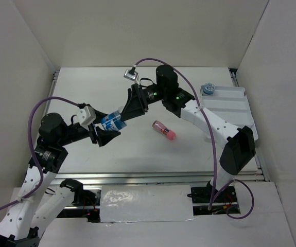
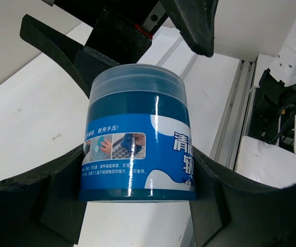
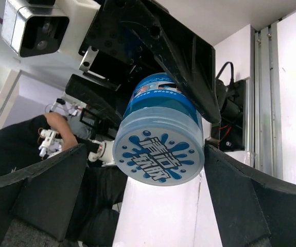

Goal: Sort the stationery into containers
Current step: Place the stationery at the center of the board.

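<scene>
Left claw (image 2: 137, 172), nearest the left wrist camera: its two black fingers (image 2: 45, 206) press against opposite sides of the lower end of a blue pot (image 2: 137, 118), which they hold clear of the table (image 1: 137, 159), above the left half of the surface and midway between its near and far edges. The pot is tilted, its pale lid pointing away from the left claw and toward the right one. Tray (image 1: 232, 110): a flat white piece with several compartments, resting at the far right corner of the surface. Left arm (image 1: 55, 136) and right arm (image 1: 209, 121): both reach inward from the near edge and meet above the surface. Right claw (image 3: 145, 152): spread wide, one finger (image 3: 39, 195) on each side of the pot's lid end; a gap shows on one side, and on the other it is not clear whether finger and lid touch. Second blue pot (image 1: 208, 90): upright at the tray's far left corner. Pink tube (image 1: 164, 130): lying on its side on the bare surface near the middle, between the raised pot and the tray, apart from both.
</scene>
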Robot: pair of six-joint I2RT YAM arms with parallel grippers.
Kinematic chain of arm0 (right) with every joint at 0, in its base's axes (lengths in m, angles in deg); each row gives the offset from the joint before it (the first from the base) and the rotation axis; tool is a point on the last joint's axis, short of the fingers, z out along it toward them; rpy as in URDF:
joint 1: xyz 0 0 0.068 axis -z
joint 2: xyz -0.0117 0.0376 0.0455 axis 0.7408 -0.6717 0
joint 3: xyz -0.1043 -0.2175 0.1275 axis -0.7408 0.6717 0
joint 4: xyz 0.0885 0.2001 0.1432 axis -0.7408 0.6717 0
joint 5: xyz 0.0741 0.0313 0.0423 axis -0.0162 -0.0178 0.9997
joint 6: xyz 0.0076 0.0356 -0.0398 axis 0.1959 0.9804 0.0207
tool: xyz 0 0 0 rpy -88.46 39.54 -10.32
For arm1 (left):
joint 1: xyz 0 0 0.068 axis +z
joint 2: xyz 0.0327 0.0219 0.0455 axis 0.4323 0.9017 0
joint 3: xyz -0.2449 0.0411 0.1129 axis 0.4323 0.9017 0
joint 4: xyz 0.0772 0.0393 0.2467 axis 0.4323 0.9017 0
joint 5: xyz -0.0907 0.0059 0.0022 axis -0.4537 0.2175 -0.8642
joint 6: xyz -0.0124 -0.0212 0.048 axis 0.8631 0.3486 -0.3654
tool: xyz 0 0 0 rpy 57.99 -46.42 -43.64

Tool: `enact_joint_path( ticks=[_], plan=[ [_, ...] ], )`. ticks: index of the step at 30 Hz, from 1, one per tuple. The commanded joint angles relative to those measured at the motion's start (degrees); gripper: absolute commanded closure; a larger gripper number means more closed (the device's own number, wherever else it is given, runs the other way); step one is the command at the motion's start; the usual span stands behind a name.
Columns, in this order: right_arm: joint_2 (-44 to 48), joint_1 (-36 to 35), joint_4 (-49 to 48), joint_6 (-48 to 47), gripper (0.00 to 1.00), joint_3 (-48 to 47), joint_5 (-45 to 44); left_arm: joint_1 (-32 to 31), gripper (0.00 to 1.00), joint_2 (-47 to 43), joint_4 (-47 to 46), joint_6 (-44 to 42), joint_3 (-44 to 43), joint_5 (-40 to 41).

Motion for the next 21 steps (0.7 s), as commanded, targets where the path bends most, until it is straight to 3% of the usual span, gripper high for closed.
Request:
enact_joint_path(
  ticks=[1, 10, 14, 18, 20, 21],
  plan=[
    [1.1, -0.7, -5.0, 1.9, 0.00, -0.8, 1.9, -0.2, 1.00, -0.2, -6.7, 0.1, -2.6, 0.2],
    [-0.5, -1.3, -8.0, 4.6, 0.09, -0.2, 2.7, -0.2, 1.00, 0.2, -7.5, 0.1, -2.7, 0.6],
    [-1.1, -1.6, -7.9, 4.9, 0.27, -1.0, 2.6, -0.2, 1.00, 0.5, -7.5, 0.2, -2.6, 1.0],
    [-1.2, -1.6, -7.8, 4.8, 0.36, -0.9, 2.7, -0.2, 0.99, 1.0, -7.5, 0.9, -2.6, 1.1],
    [-1.3, -1.6, -7.6, 4.5, 0.35, -1.2, 2.6, -0.2, 0.99, 1.2, -7.5, 0.9, -2.6, 1.1],
    [-1.1, -1.6, -7.2, 4.5, 0.29, -1.2, 2.6, -0.2, 0.98, 1.3, -9.2, 0.9, -2.6, 1.1]
  ],
)
